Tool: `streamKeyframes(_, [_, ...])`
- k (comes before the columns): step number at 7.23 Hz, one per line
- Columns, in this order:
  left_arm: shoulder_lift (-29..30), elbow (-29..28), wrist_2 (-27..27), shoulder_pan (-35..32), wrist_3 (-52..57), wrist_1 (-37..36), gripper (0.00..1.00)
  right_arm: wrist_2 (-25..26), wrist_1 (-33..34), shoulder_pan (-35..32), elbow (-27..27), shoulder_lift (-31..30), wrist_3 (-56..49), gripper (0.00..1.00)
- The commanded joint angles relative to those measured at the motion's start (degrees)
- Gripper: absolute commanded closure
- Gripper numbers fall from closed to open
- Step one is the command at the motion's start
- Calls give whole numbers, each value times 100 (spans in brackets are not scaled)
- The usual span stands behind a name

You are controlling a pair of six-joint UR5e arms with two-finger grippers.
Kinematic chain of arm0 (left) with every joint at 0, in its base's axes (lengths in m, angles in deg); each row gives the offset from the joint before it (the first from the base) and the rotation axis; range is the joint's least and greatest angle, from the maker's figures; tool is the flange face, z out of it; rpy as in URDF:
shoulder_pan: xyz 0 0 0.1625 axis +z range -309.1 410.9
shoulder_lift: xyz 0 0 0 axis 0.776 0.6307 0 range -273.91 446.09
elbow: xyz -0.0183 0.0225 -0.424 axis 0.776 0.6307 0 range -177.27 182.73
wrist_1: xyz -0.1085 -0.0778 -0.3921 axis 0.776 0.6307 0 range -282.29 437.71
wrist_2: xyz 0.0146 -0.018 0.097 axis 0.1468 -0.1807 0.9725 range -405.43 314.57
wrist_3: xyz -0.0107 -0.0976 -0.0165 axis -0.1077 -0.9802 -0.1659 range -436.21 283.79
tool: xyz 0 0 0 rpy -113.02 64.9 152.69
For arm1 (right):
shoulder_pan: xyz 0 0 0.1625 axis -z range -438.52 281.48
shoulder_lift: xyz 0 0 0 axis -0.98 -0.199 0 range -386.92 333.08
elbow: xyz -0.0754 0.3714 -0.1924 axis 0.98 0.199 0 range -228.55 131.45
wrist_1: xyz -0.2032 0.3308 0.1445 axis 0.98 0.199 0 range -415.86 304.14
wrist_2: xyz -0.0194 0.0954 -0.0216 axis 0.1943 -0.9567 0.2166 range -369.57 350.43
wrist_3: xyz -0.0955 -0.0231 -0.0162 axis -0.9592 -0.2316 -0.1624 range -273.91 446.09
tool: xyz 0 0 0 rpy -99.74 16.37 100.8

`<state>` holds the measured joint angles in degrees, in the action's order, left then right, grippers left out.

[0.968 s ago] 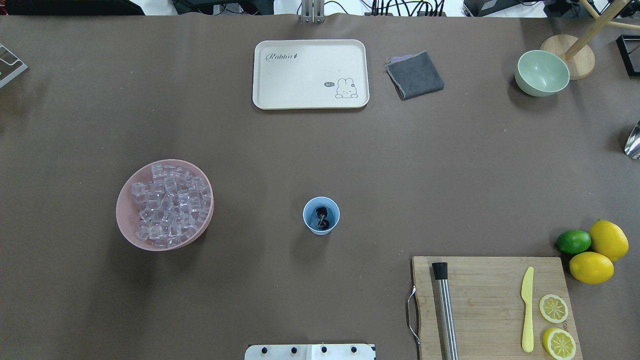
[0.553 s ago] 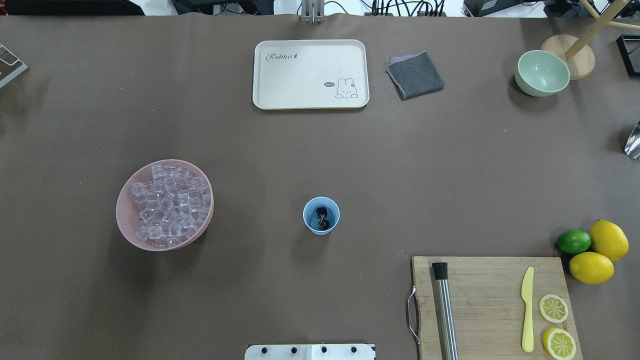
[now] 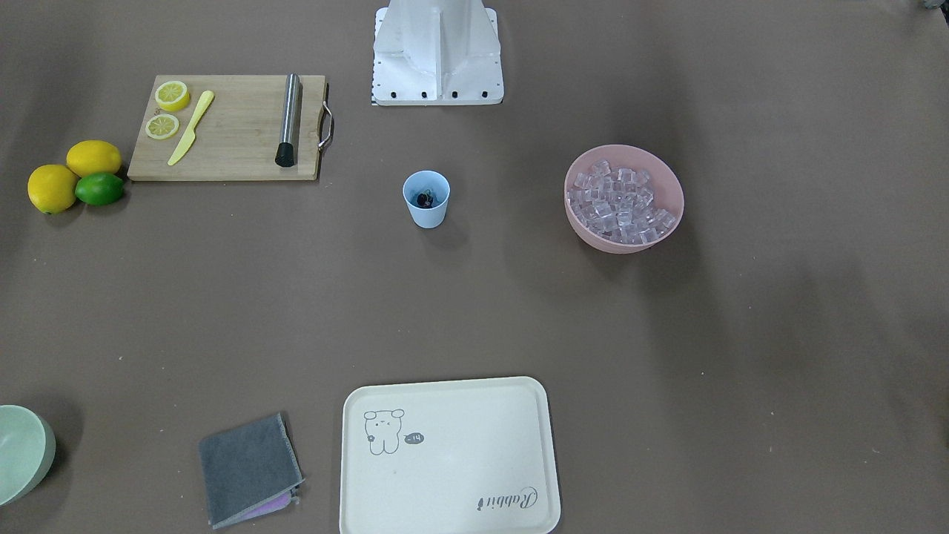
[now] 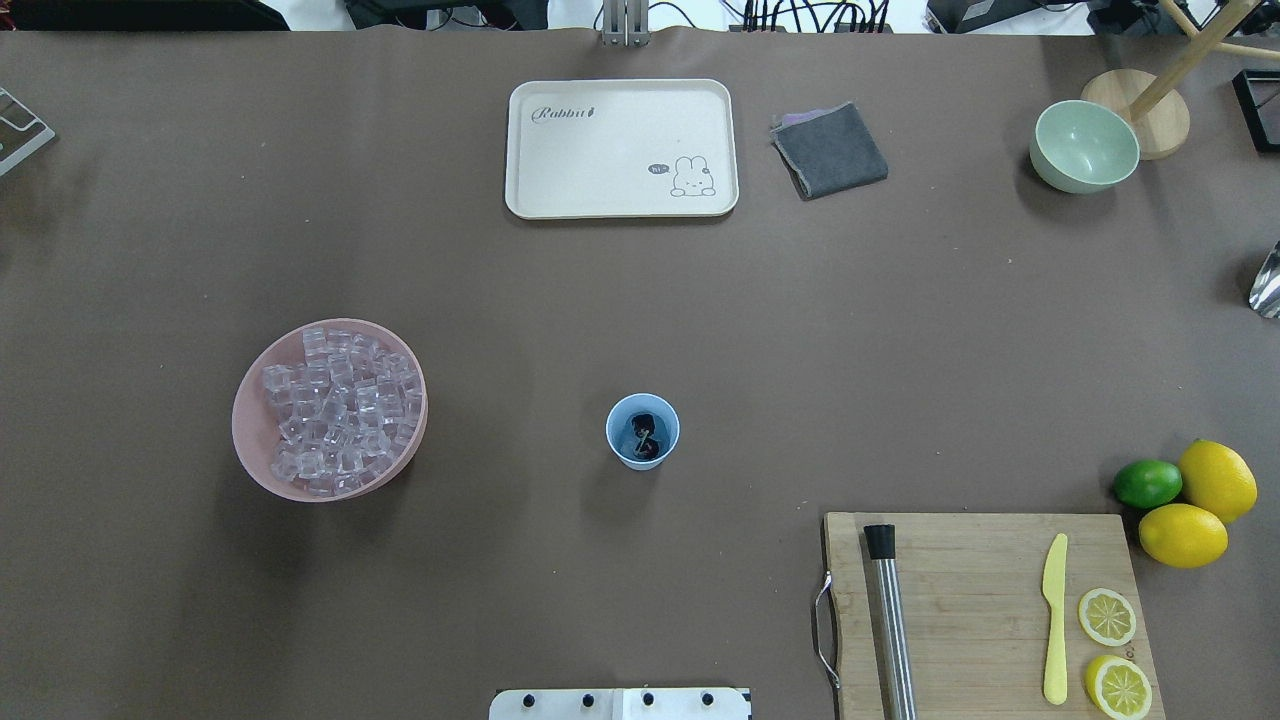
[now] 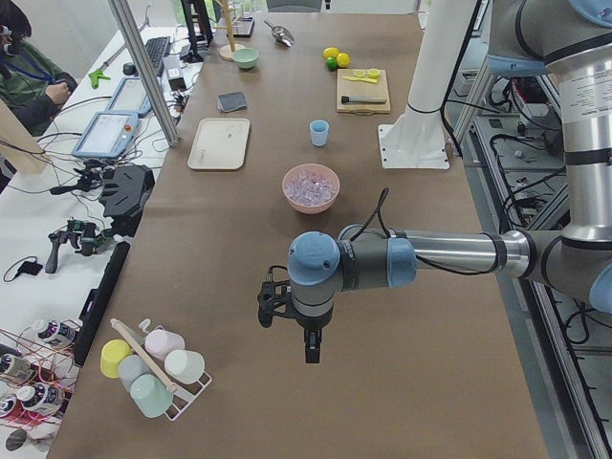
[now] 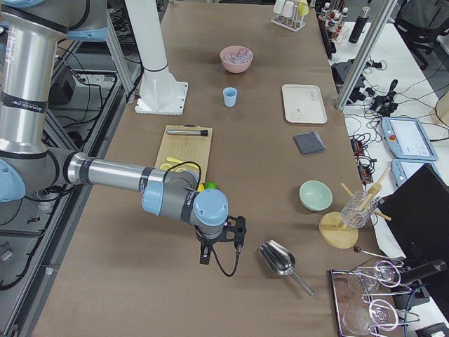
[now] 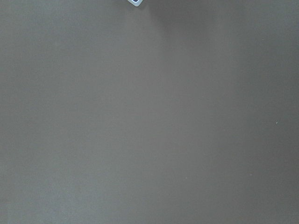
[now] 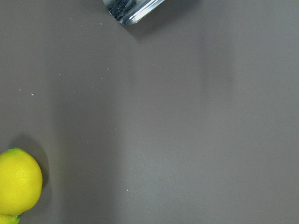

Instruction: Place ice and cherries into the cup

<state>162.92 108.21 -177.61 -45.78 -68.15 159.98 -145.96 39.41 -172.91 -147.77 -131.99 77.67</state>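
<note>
nothing on the table has moved since a second ago: we see the cup (image 4: 642, 431) upright at the same spot mid-table, with the cherries (image 4: 645, 438) lying in its bottom. the ice (image 4: 335, 410) sits heaped in the pink bowl (image 4: 250, 450), well apart from the cup on the robot's left. the left gripper (image 5: 312, 346) hangs over bare table beyond the pink bowl, far from the ice and farther from the cup. the right gripper (image 6: 205, 253) hangs at the opposite end, near a metal scoop (image 6: 279, 258) and well apart from the cup. the two grippers hold nothing, but only the side views show them, so we cannot tell whether either is open.
</note>
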Motion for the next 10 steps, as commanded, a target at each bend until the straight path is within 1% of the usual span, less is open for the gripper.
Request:
streamKeyframes(1, [-1,0,0,0,-7,0,1,7,0,0,-9,-4,-2,0])
streamKeyframes(10, [16,-80,0,9,2,26,1,7,-9,0,-44,4,-2,0])
